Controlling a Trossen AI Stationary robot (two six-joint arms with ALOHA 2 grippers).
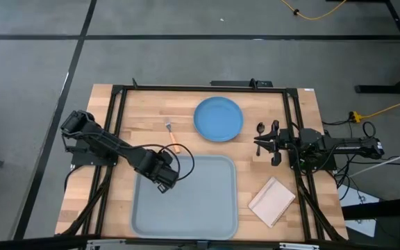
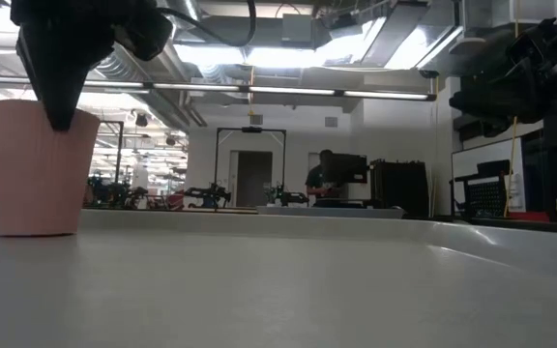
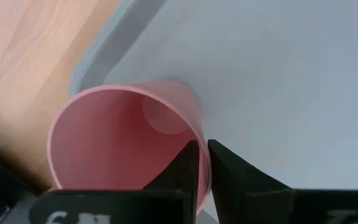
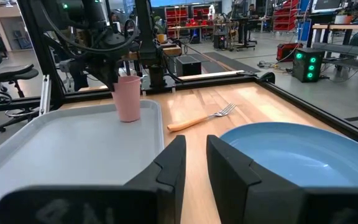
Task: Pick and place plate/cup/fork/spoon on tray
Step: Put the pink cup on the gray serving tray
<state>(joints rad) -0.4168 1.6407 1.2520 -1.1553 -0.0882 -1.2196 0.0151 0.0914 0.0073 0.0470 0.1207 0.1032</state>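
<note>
The pink cup (image 3: 123, 143) stands upright in the far left corner of the grey-blue tray (image 1: 207, 208); it also shows in the low view (image 2: 39, 169) and the right wrist view (image 4: 128, 99). My left gripper (image 3: 202, 171) is above it, shut on its wall, and hides it in the high view (image 1: 162, 178). The light-blue plate (image 1: 218, 119) and the orange-handled fork (image 1: 173, 137) lie on the wood beyond the tray. The dark spoon (image 1: 260, 129) lies right of the plate. My right gripper (image 1: 264, 144), beside the spoon, is open by a narrow gap and holds nothing. My left gripper holds the cup by its rim (image 3: 199, 144), one finger (image 3: 185, 168) inside the cup and one (image 3: 232, 177) outside, with the wall pinched between them. The fingers come from above, pointing down. The cup is upright, its base on the tray floor.
A small beige flat rectangle (image 1: 271, 201) lies on the wood right of the tray. A black frame (image 1: 186, 88) runs around the work area. The tray floor (image 1: 193, 215) nearer than the cup is bare. A person (image 2: 323, 174) shows far back in the room.
</note>
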